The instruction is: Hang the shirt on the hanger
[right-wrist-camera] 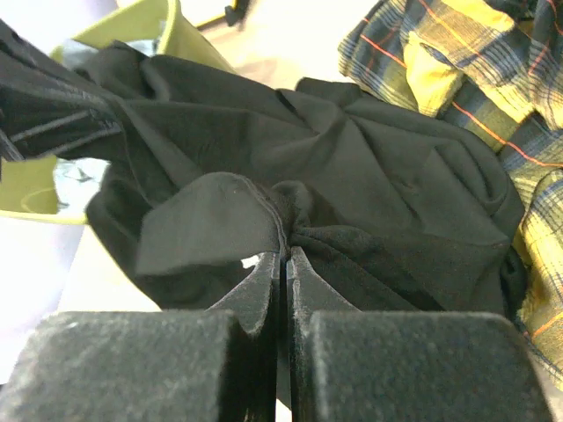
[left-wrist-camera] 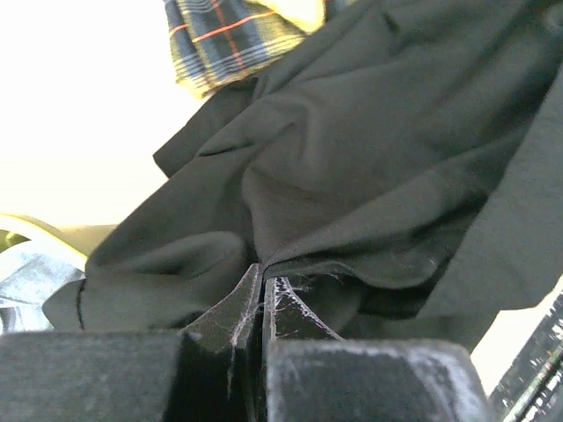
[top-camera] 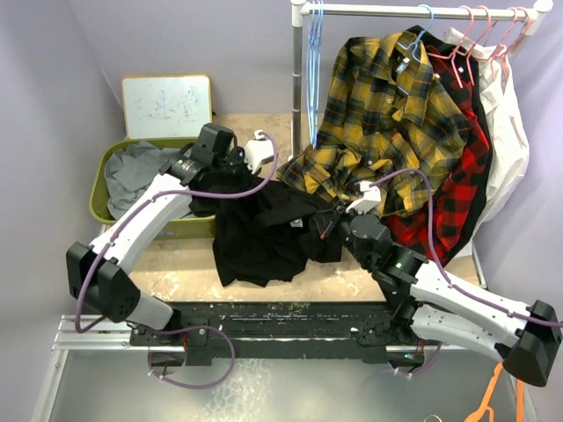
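The shirt (top-camera: 264,233) lies bunched on the bench (top-camera: 185,271) at centre frame. I see my left end effector (left-wrist-camera: 262,283) and right end effector (right-wrist-camera: 286,257) each clamped on its fabric.

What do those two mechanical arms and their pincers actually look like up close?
Both the left arm and right arm have white shell segments joined by chunky black joints. A purple cable loops along each. The left gripper and right gripper each have two black wedge-shaped fingers, scuffed with pale scratches.
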`<state>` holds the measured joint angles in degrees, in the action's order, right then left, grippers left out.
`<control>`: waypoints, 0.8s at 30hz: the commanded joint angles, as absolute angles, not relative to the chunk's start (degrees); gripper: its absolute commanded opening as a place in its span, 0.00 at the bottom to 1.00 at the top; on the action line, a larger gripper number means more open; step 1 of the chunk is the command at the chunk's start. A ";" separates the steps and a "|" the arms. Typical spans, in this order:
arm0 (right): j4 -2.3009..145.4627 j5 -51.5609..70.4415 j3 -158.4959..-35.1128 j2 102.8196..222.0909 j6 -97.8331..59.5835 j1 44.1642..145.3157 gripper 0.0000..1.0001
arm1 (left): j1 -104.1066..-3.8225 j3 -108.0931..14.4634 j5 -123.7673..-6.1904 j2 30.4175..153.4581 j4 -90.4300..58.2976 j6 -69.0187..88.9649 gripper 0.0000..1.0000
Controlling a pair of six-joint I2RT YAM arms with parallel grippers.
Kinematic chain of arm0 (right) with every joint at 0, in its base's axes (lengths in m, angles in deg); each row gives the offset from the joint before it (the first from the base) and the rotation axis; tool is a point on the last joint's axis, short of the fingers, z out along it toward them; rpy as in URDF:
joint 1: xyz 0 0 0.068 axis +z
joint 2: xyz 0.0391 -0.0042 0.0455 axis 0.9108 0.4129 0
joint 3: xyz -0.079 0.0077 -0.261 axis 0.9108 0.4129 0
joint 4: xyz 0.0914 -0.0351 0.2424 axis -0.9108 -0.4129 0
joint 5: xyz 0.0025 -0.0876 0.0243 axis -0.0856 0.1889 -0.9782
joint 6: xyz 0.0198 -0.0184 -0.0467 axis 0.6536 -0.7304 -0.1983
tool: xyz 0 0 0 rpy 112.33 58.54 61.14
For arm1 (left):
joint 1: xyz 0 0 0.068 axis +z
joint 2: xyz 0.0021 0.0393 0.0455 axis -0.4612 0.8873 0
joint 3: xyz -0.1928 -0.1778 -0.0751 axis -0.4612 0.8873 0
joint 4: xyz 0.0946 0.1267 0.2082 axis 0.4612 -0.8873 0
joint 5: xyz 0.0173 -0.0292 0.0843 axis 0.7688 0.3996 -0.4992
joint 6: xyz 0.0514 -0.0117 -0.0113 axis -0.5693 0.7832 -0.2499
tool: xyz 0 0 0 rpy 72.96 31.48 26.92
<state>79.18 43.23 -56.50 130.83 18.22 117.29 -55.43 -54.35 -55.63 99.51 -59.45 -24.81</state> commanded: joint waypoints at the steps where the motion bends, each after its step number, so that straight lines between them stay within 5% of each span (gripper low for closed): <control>1: 83.07 47.49 -58.15 134.74 17.86 116.76 0.00 | -51.76 -57.31 -57.92 103.96 -52.52 -22.70 0.00; 15: 85.89 38.18 -56.01 144.17 17.23 109.80 0.00 | -48.21 -70.40 -60.64 118.87 -55.31 -17.20 0.00; 21: 90.15 30.41 -56.54 144.52 14.39 106.96 0.35 | -48.21 -72.35 -60.14 120.74 -56.81 -15.75 0.00; 24: 91.19 22.99 -56.73 144.13 14.26 101.43 0.63 | -48.21 -73.83 -62.84 122.17 -57.38 -14.65 0.00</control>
